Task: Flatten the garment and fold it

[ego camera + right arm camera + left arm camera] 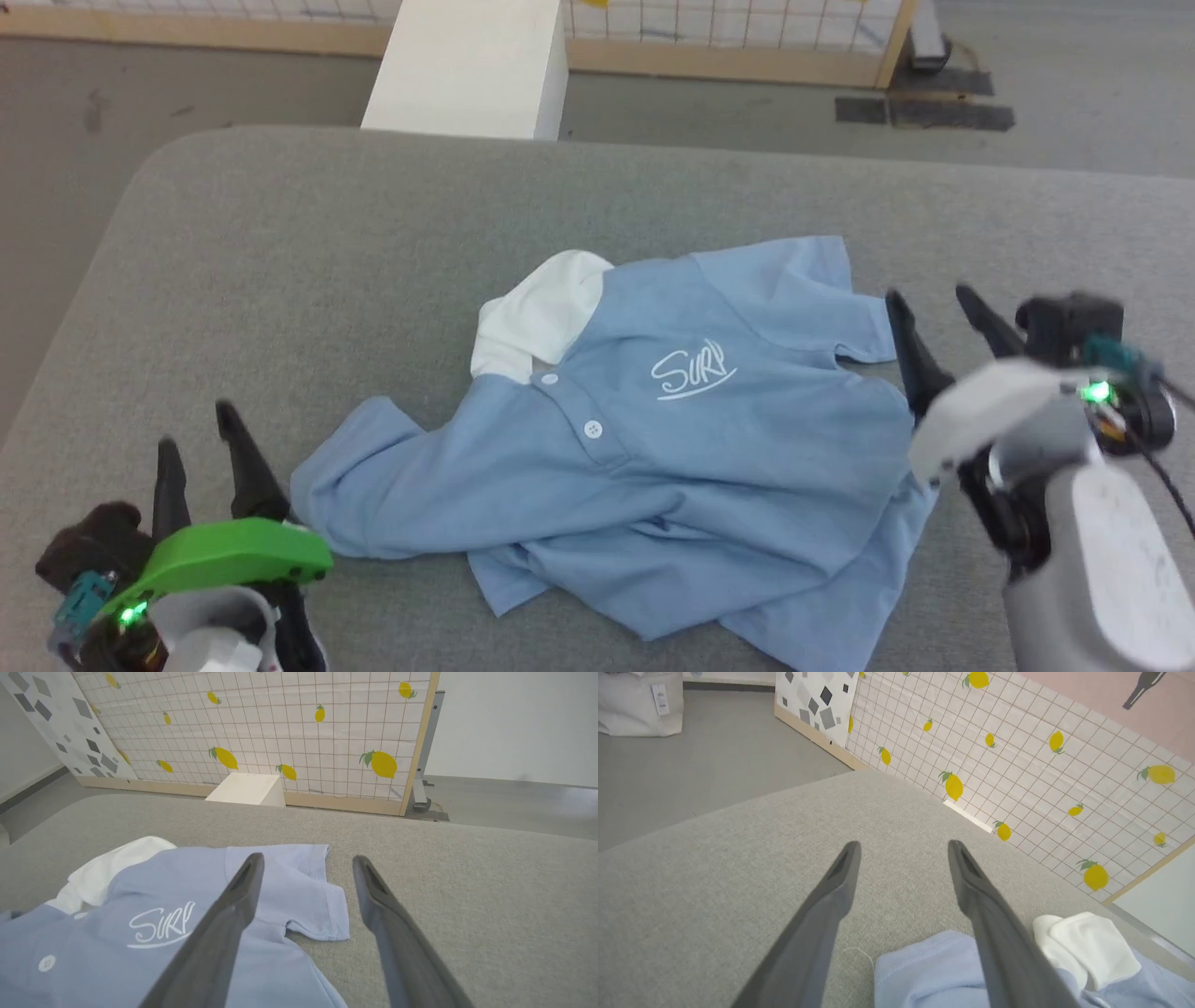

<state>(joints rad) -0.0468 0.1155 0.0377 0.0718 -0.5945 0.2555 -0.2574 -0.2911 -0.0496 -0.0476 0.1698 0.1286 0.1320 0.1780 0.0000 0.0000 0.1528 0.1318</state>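
**Three cameras, one grey desk**

The head camera looks steeply down on the desk (327,243) and the whole garment (672,439). Each wrist camera sits low and close, facing the lemon-print panel (299,732). The one on the left gripper (903,845) takes in the white collar (1087,942). The one on the right gripper (308,858) takes in the logo (161,926).

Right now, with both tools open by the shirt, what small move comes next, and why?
Likely lower the right tool onto the sleeve beside it and pinch its hem, ready to draw it outward. That tool is open and empty, and the garment lies rumpled, its lower edge doubled over.
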